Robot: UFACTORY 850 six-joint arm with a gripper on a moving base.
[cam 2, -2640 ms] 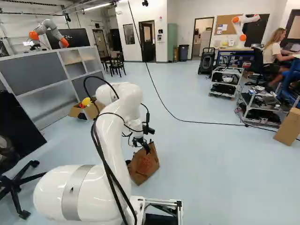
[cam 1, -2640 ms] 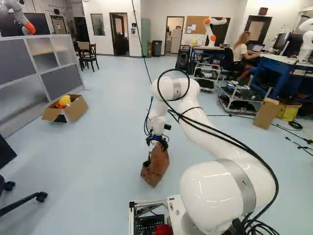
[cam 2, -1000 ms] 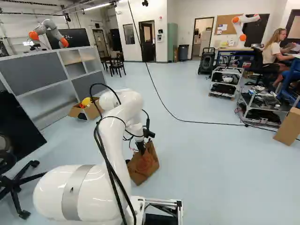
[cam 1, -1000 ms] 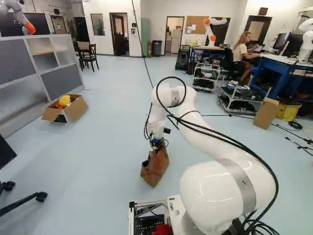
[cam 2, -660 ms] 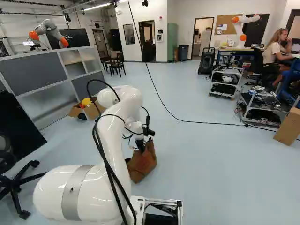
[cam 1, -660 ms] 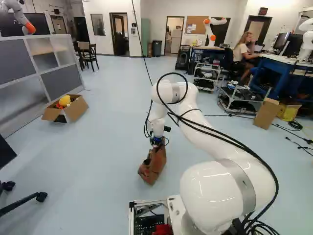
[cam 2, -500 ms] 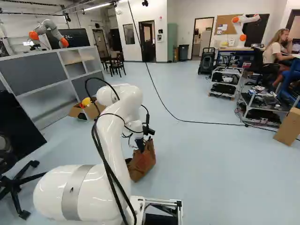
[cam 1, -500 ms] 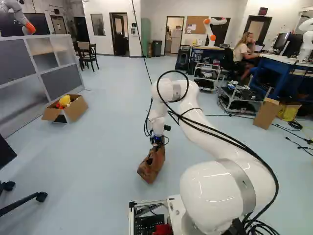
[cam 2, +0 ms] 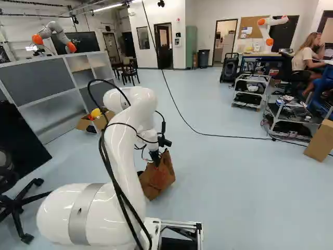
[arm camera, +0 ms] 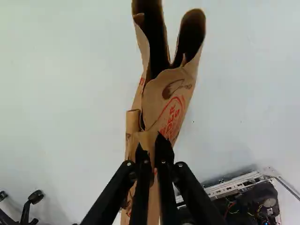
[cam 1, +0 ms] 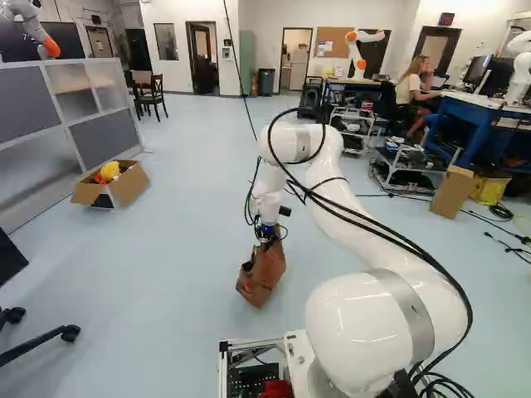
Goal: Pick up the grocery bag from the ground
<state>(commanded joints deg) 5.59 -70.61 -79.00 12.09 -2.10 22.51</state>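
In the left base view my gripper points down at the top of the brown paper grocery bag. The right base view shows the gripper at the upper edge of the same bag. Up close in the wrist view, the gripper is shut on the bag, with folded paper pinched between its fingers. The bag spreads ahead of them, its mouth partly open and red print on one side. It hangs tilted; whether its bottom still touches the floor I cannot tell.
An open cardboard box with yellow and red things stands by the grey partition. A chair base is at the near left. Another cardboard box and wheeled carts stand at the right. A cable crosses the floor.
My arm and gripper have dipped a little at the bag, the fingers have taken hold of its paper, and both have since risen a little, the bag swinging. The base has not moved.
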